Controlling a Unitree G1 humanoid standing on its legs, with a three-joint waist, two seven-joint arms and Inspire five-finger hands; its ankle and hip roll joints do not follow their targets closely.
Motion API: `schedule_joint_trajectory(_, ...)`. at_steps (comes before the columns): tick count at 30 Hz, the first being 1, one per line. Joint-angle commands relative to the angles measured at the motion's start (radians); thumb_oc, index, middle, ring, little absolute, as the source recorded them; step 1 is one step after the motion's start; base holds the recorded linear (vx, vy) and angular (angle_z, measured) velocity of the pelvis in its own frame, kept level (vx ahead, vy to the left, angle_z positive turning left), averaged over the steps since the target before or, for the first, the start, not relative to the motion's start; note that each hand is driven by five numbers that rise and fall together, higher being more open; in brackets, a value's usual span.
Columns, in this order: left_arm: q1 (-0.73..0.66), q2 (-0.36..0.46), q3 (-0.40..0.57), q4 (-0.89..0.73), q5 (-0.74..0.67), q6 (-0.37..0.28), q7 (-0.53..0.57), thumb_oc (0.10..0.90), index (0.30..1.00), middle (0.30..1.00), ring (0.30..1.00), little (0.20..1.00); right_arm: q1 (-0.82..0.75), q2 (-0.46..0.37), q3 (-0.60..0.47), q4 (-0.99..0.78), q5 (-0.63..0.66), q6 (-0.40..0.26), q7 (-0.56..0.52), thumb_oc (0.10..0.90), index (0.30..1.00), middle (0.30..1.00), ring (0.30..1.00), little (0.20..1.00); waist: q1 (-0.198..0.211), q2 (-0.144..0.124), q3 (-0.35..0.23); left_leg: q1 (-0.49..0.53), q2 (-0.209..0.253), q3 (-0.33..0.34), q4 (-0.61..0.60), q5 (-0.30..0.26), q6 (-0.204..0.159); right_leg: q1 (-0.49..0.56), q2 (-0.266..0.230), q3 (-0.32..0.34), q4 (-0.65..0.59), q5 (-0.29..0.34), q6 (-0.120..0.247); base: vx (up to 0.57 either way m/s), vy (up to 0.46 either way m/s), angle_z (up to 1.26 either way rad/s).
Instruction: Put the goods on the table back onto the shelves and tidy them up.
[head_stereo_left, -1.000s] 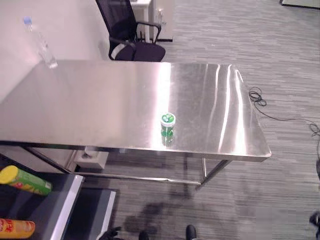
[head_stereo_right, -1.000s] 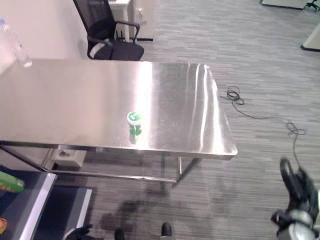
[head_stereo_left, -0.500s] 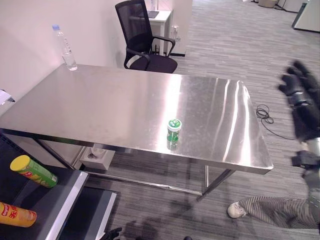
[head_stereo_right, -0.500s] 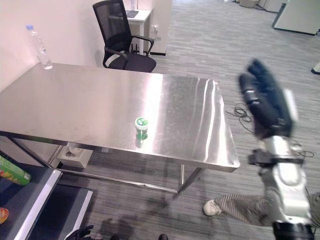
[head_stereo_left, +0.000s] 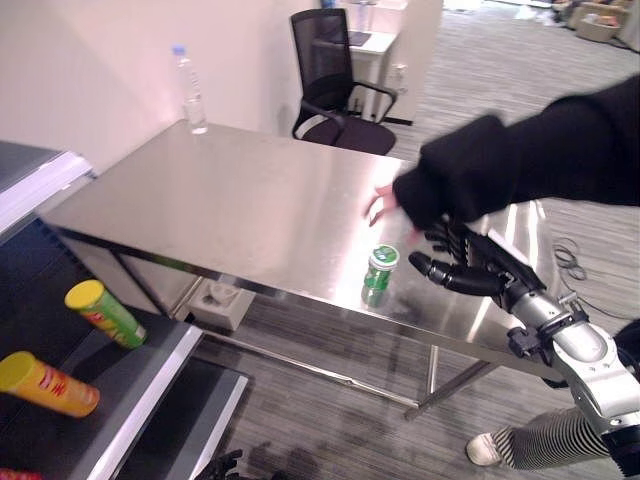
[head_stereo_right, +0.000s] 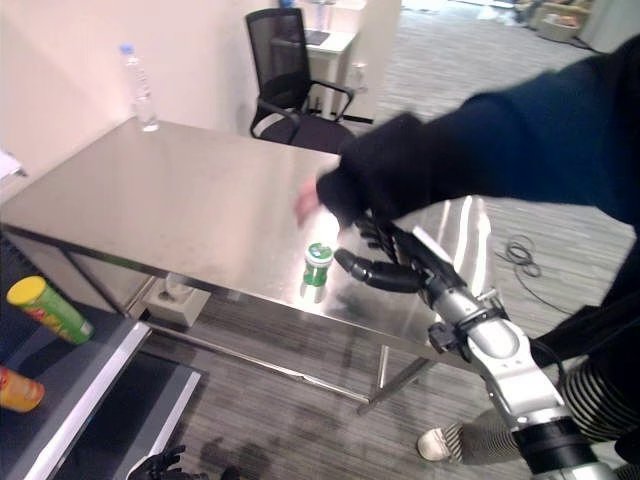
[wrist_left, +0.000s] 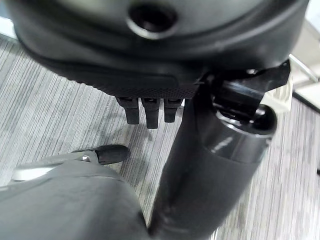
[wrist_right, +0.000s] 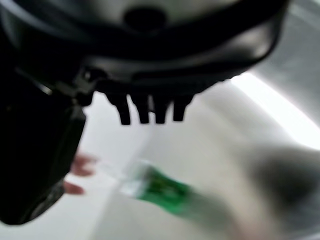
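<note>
One green jar (head_stereo_left: 380, 273) stands on our table (head_stereo_left: 230, 210), blurred in the right wrist view. A person's sleeve (head_stereo_left: 520, 165) partly covers our right hand (head_stereo_left: 470, 268). Its fingers are spread beside the jar, holding nothing.

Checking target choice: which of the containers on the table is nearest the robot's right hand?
The small green jar near the table's front edge, just beside the right hand; the clear water bottle stands at the far corner.

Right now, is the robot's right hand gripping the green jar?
No: the right hand hovers open beside the green jar, with a gap between them.

one green jar (head_stereo_left: 380, 274), two canisters (head_stereo_left: 105, 313), one bottle (head_stereo_left: 188, 90)
</note>
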Motion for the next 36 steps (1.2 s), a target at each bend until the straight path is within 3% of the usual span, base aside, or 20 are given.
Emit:
schedule_joint_trajectory(1,-0.008,0.059,-0.019,0.050,0.033,-0.013,0.013,0.800,0.900,0.900,0.900,0.900,-0.087,-0.048,-0.077,-0.087,-0.064,-0.084,-0.077,0.800,0.900,0.900,0.900,0.900,0.030,-0.013,-0.015,0.023,0.012,0.001,0.028,-0.097,-0.040,0.005,-0.063,-0.009,0.032,-0.055,0.081,0.00,0.000,0.20)
schedule_joint_trajectory(20,-0.001,0.067,-0.012,0.038,0.033,-0.007,0.017,0.800,0.900,0.900,0.900,0.900,-0.051,0.001,-0.070,-0.043,-0.091,-0.068,-0.075,0.800,0.900,0.900,0.900,0.900,0.052,-0.029,-0.010,0.009,-0.001,-0.032,0.029,-0.098,-0.036,0.012,-0.080,-0.049,0.039,-0.058,0.084,0.01,0.000,0.08)
schedule_joint_trajectory(36,-0.015,0.052,0.008,0.029,0.071,-0.010,0.046,0.800,0.900,0.900,0.900,0.900,0.010,0.124,-0.358,-0.298,-0.169,-0.145,-0.254,0.800,0.900,0.900,0.900,0.900,0.023,-0.017,-0.024,0.028,0.001,-0.020,0.030,-0.114,-0.029,0.020,-0.074,-0.041,0.036,-0.063,0.083,0.00,0.000,0.00)
